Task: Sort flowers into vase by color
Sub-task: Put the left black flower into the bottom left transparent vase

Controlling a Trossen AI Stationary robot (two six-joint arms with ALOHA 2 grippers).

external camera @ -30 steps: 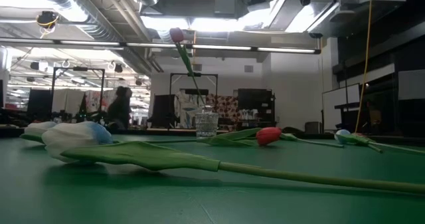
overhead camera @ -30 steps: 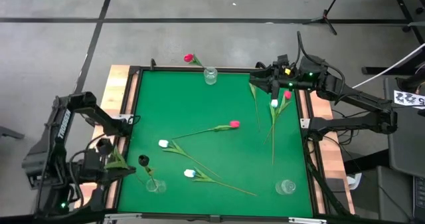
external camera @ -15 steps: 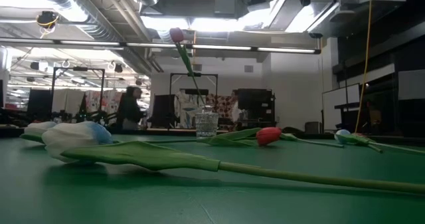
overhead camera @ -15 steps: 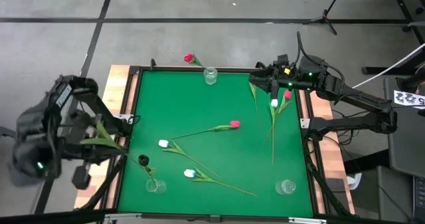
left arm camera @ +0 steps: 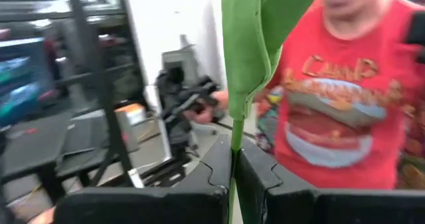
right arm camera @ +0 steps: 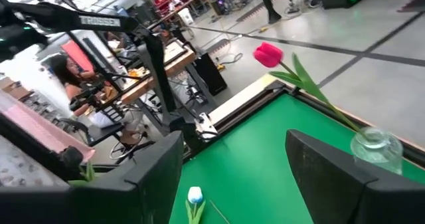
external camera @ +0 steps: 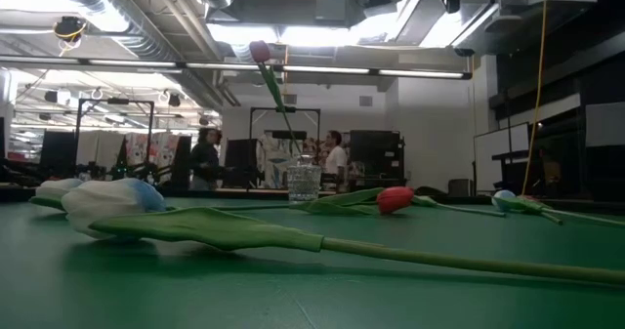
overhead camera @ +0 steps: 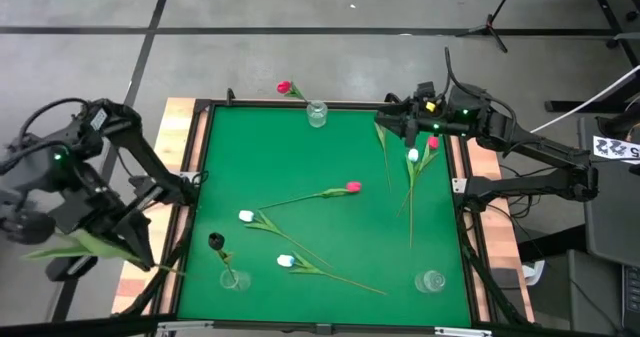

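My left gripper (overhead camera: 92,239) is raised beyond the table's left edge, shut on a green-stemmed flower (overhead camera: 70,245) whose head I cannot see. A near-black tulip (overhead camera: 215,241) stands in the near-left glass vase (overhead camera: 232,277). A pink-red tulip (overhead camera: 284,87) stands in the far vase (overhead camera: 317,114). One pink-red tulip (overhead camera: 353,187) and two white ones (overhead camera: 246,216) (overhead camera: 285,261) lie mid-table. A white tulip (overhead camera: 413,155) and a red one (overhead camera: 432,143) lie by the right edge. My right gripper (overhead camera: 400,127) waits open at the far right corner. My left gripper pinches the flower's thin green stem (left arm camera: 232,159) between its two fingers (left arm camera: 199,184), just below a broad leaf (left arm camera: 246,51). The flower is lifted clear of the table, and its leaves stick out past the fingers.
An empty glass vase (overhead camera: 430,281) stands near the table's near right corner. A person in a red shirt (left arm camera: 345,104) shows close behind the left gripper. Other people (external camera: 205,158) stand far behind the table.
My left arm has swung up and away from the near-left vase, out past the table's left edge, and has turned, carrying the green-stemmed flower with it. The near-black tulip has stayed in its vase. People have walked across the room behind.
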